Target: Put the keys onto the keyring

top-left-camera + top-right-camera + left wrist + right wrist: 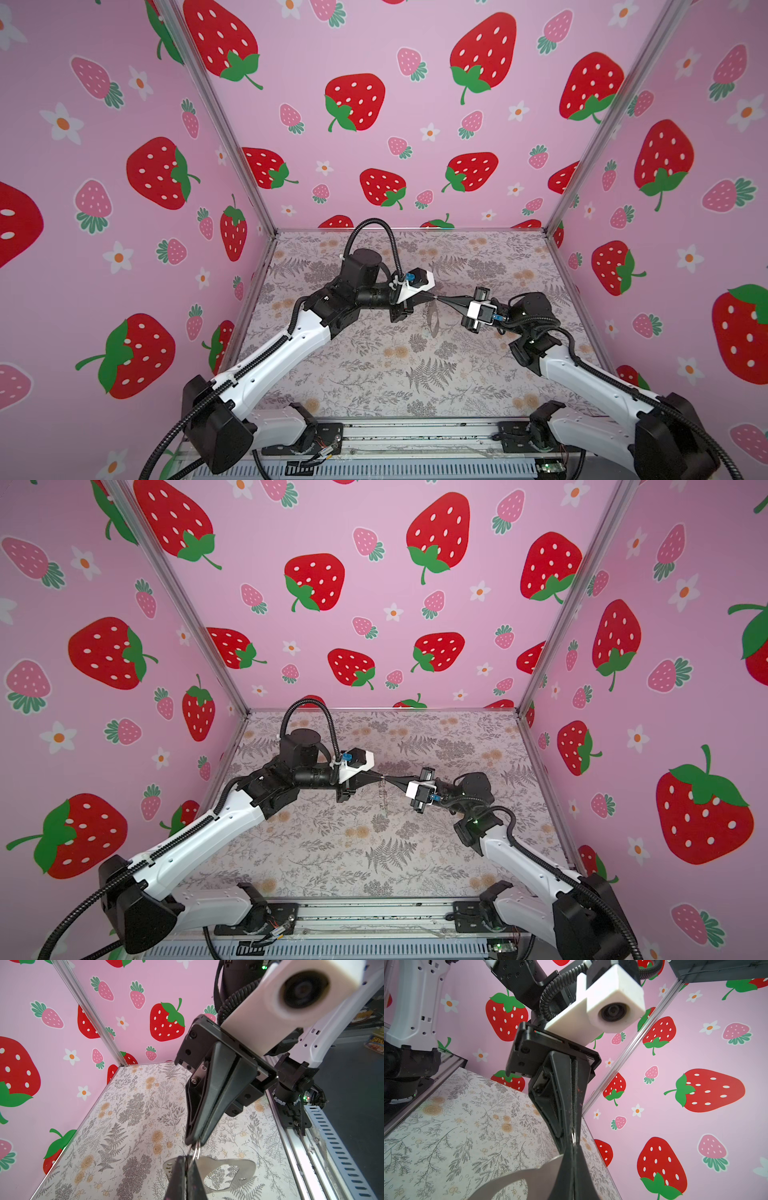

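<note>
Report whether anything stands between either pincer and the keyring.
Nothing visible does. The left pincer and right pincer meet tip to tip above the table, both shut on the small silver ring at the edge of the keyring; its plate hangs free below them.

My view into the work cell from the remote desk: a pink back wall and matching side walls, printed all over with red and pink strawberries and small white flowers, meet at bare aluminium posts. The floor is a pale floral mat of grey ferns and tan blossoms. A slotted metal rail runs along the near edge. The light is soft and even.
</note>
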